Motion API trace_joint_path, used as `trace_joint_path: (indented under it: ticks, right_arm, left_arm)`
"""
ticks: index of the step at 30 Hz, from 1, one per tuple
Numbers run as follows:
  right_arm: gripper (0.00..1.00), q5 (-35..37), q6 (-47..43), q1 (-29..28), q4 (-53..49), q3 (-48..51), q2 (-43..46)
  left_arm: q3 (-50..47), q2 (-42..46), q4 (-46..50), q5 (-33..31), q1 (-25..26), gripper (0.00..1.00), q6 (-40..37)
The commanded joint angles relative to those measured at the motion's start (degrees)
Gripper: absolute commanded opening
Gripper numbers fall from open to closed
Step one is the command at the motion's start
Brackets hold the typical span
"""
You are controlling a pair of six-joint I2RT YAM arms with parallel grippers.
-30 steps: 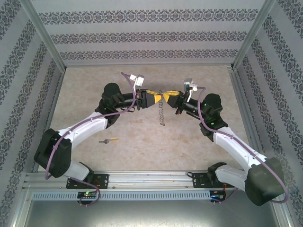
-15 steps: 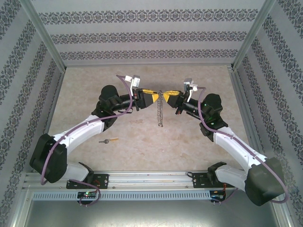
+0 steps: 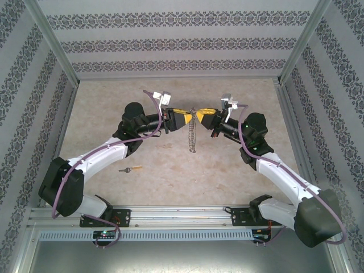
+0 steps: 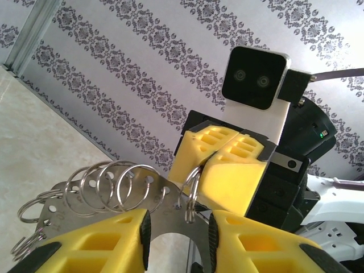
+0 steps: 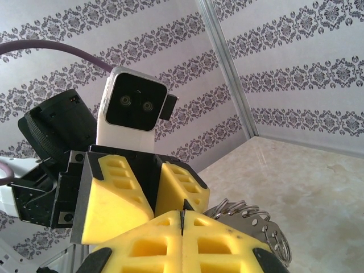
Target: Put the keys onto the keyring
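The keyring (image 3: 193, 136), a flat metal plate strung with several wire rings, hangs above the table between my two grippers. My right gripper (image 3: 203, 118) is shut on one ring (image 4: 191, 190) at the top of the plate (image 4: 162, 196). My left gripper (image 4: 177, 227) faces it with its jaws apart, and the plate lies just past its pads. In the right wrist view my right gripper (image 5: 182, 215) is closed tight, with the keyring (image 5: 259, 224) sticking out to the right. A small key (image 3: 132, 169) with a brass shaft and dark head lies on the table, near left.
Patterned walls and metal posts (image 3: 296, 42) close in the beige table (image 3: 114, 102) on three sides. A metal rail (image 3: 182, 216) runs along the near edge by the arm bases. A purple cable (image 3: 149, 95) loops above the left wrist.
The left arm swayed a little to the left and came back. The keyring's hanging end swung slightly. The right arm has stayed still, its grip unchanged.
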State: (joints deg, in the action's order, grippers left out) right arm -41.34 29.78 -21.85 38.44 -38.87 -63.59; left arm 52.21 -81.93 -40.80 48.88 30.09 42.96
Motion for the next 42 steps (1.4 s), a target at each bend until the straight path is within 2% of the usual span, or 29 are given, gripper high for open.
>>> trace_joint_path:
  ticks: [1,15,22,28,33,34,35,36,39,42]
  right_arm:
    - [0.00,0.5,-0.1,0.6,3.8,0.3,-0.3]
    - [0.00,0.9,0.1,0.7,4.1,0.4,-1.8]
    - [0.00,0.3,0.6,0.4,5.5,0.3,-1.5]
    - [0.00,0.2,0.7,0.1,5.2,0.4,-1.1]
    - [0.00,0.7,0.7,0.4,4.8,0.6,-1.1]
    - [0.06,1.6,1.1,0.7,4.6,0.7,-1.0]
    - [0.28,2.9,1.8,1.3,4.5,1.0,-0.6]
    - [0.42,4.4,2.7,2.3,4.5,1.4,0.0]
    - [0.57,8.8,6.6,6.5,3.1,3.6,2.9]
    - [0.60,10.7,10.0,10.0,2.9,5.9,5.9]
  left_arm:
    - [1.9,-0.1,-4.5,1.3,1.2,0.34,1.2]
    - [2.4,-0.3,-6.0,2.3,2.4,0.32,2.2]
    - [2.7,-1.6,-6.2,1.1,2.9,0.28,2.2]
    - [2.8,-2.9,-7.6,0.4,3.0,0.20,2.9]
    - [2.9,-3.0,-7.6,0.1,3.1,0.05,2.5]
    - [3.0,-2.9,-7.3,0.1,3.0,0.01,2.1]
    - [3.1,-2.8,-6.6,0.2,3.0,0.00,1.4]
    - [3.4,-2.6,-5.4,0.4,3.1,0.00,0.3]
    - [3.4,-1.2,-1.9,1.1,3.1,0.00,-4.3]
    - [3.4,0.6,2.2,1.4,3.1,0.00,-10.5]
